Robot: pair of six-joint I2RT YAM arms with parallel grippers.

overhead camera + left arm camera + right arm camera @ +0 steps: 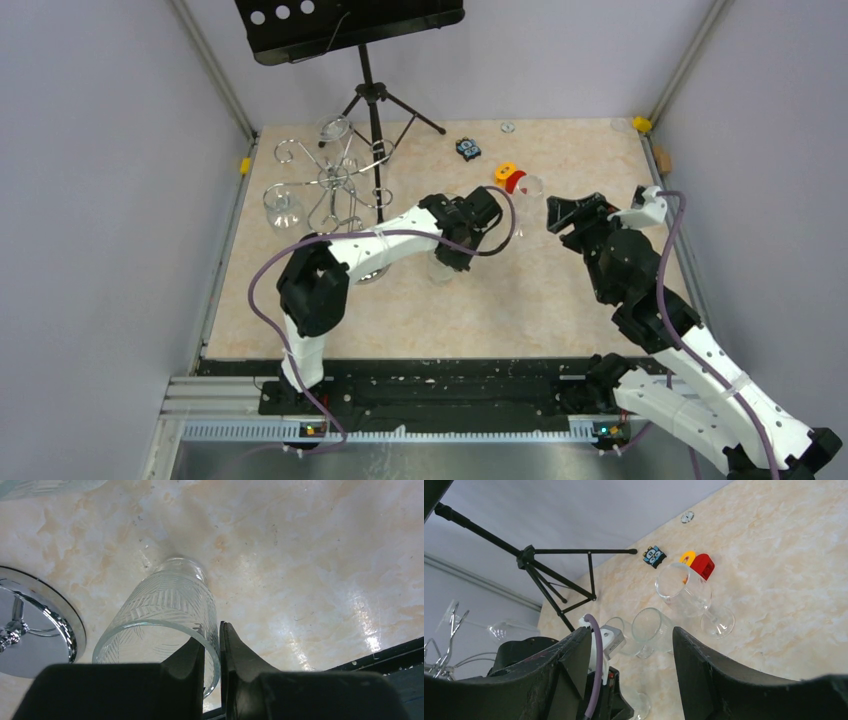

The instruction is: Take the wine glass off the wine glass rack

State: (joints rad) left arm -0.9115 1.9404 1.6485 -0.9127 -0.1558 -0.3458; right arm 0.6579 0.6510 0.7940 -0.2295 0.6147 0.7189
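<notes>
Left gripper (211, 635) clamped across wine glass (170, 605) rim, one finger inside, one outside. Grip likely for standing glass on table (300, 555) beside rack (50, 630) base. Right gripper (630, 630) fingers apart, empty.

The wine glass (165, 615) is clear, leaf-etched glass — the wine glass rack (55, 630) mirror-bright chrome.
</notes>
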